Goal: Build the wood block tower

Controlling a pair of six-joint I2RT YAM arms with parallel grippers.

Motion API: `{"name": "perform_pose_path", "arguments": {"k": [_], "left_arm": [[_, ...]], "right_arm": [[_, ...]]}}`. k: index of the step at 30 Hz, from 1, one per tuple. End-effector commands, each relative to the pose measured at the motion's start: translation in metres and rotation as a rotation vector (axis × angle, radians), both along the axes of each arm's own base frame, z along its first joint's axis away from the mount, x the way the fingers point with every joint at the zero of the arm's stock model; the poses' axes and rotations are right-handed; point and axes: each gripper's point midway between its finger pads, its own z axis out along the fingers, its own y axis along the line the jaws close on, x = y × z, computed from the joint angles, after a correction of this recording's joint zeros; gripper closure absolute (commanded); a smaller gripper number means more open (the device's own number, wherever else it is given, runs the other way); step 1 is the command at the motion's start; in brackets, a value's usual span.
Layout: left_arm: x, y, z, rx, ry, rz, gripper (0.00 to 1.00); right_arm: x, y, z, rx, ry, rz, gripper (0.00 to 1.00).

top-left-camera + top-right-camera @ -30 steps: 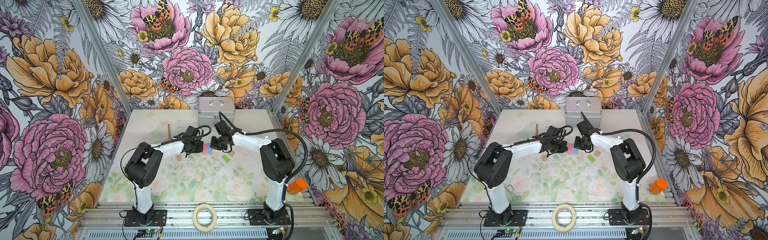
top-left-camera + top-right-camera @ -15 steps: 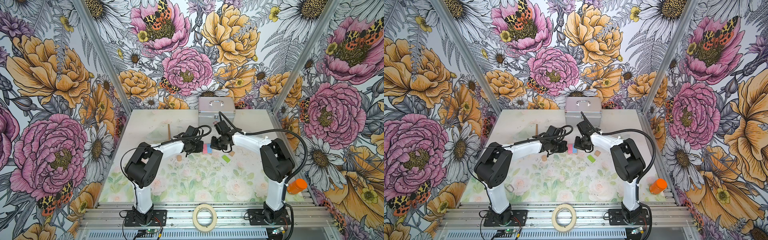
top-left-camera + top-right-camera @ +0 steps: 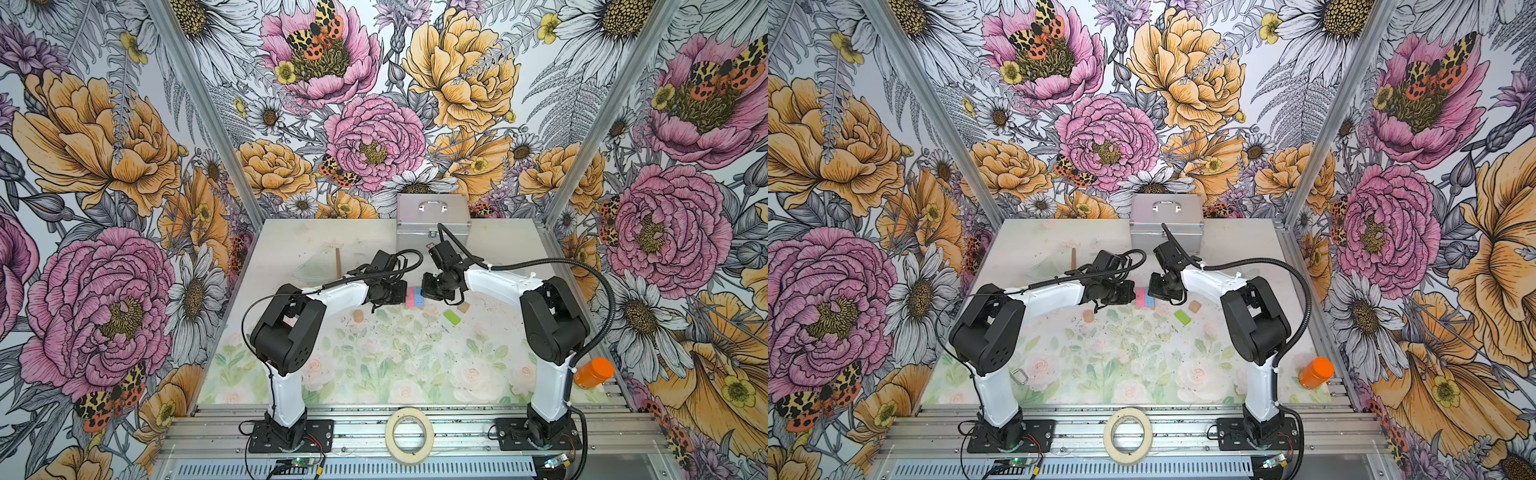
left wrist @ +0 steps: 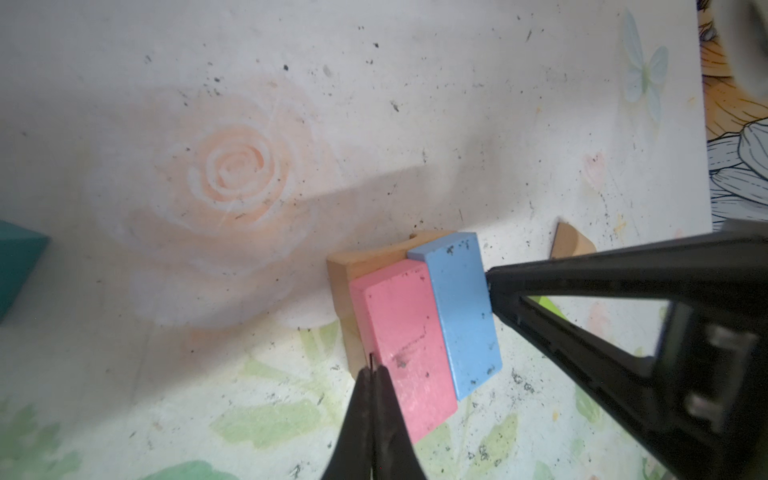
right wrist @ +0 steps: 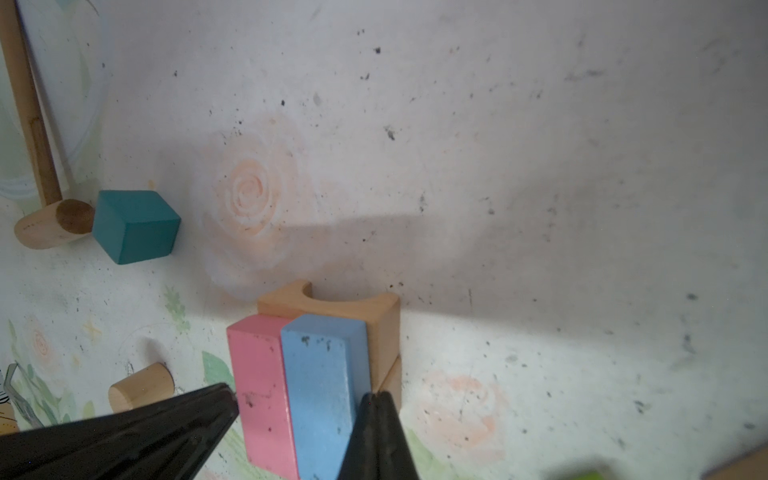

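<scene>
Floral table mat [image 3: 374, 365]: both my grippers pinched shut, pressed against the low tower [image 3: 414, 297] from either side.

My left gripper [image 4: 371, 366] is closed with nothing between its tips, which touch the long edge of the pink block [image 4: 405, 349]. My right gripper [image 5: 371, 401] is closed and empty too, its tips against the blue block [image 4: 461, 307]. Pink and blue lie side by side, touching, on a tan arch block [image 5: 332, 305], around the middle of the mat between my two arms. Scattered farther out are a teal cube [image 5: 135, 226], a tan cylinder [image 5: 141, 386], a green block [image 3: 451, 317] and a tan cube [image 3: 464, 307]. A silver case [image 3: 432, 216] stands at the back edge.
</scene>
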Motion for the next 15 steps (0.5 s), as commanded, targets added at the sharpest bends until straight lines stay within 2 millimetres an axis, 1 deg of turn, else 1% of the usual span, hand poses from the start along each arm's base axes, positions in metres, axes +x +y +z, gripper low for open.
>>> {"name": "perform_pose_path", "arguments": {"k": [1, 15], "left_arm": [[0.0080, -0.0043, 0.0023, -0.010, -0.016, -0.014, 1.00], [0.0095, -0.0044, 0.0033, -0.011, -0.020, -0.012, 1.00]], "right_arm": [[0.0024, 0.0045, 0.0101, 0.017, -0.027, -0.007, 1.00], [-0.0018, 0.0081, 0.0091, 0.022, -0.017, -0.003, 1.00]]}}
